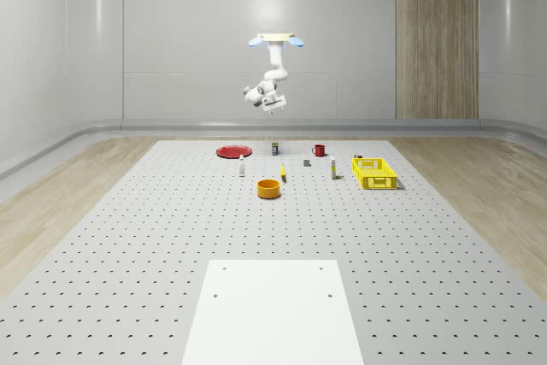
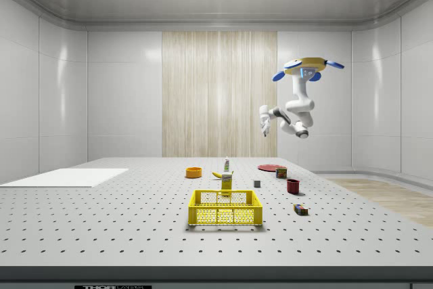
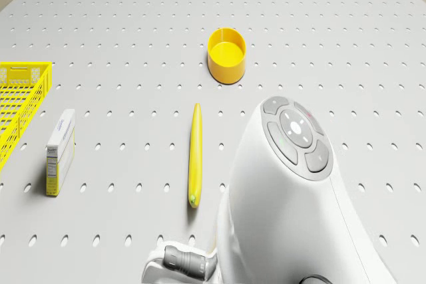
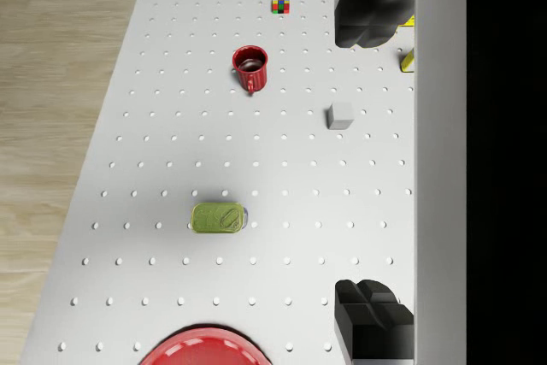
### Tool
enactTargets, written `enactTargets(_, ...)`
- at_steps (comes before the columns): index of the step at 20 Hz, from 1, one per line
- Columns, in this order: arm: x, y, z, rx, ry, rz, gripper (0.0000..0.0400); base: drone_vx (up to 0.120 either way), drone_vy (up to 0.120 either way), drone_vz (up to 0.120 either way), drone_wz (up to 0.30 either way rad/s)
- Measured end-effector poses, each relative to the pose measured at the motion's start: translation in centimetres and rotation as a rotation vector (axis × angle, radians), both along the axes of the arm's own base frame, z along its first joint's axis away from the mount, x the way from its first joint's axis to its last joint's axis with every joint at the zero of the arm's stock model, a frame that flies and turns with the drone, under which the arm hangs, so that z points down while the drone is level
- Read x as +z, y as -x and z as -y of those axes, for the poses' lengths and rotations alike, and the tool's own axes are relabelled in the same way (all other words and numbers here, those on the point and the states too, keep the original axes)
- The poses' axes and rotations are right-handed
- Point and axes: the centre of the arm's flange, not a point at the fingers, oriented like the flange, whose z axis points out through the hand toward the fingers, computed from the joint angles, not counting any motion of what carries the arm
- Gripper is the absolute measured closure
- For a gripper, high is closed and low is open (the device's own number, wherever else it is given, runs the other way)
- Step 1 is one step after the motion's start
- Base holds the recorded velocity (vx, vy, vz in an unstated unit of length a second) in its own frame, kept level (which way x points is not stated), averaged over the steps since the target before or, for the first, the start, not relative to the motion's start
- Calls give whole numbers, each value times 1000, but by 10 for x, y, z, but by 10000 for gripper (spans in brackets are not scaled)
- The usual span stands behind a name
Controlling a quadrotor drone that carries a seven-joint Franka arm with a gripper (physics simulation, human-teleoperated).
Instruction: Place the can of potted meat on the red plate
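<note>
Drone high over the far end of the table

Whole-scene view: drone [image 1: 275,38] hovers well above the table [image 1: 171,237], claw [image 1: 275,108] hanging over the can [image 1: 275,149], red plate [image 1: 232,152] near it.

Side view: arm [image 2: 298,109] folded under the drone, claw in mid-air.

Wrist view: fingers [image 4: 372,10] spread wide, holding nothing; can lies on the table between plate and red mug [image 4: 249,67].

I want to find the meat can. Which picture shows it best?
The wrist view: the potted meat can lies in plain sight, between the red mug and the red plate. The whole-scene view and side view show it tiny and far away.
</note>
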Motion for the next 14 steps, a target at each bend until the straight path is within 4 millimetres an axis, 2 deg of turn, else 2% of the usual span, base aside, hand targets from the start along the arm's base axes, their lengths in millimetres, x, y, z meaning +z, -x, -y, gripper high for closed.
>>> enactTargets(6, -3, 0, 15, -4, 152, -4, 0, -120, 0, -120, 0)
enactTargets(14, -3, 0, 21, -5, 212, -6, 0, -120, 0, -120, 0)
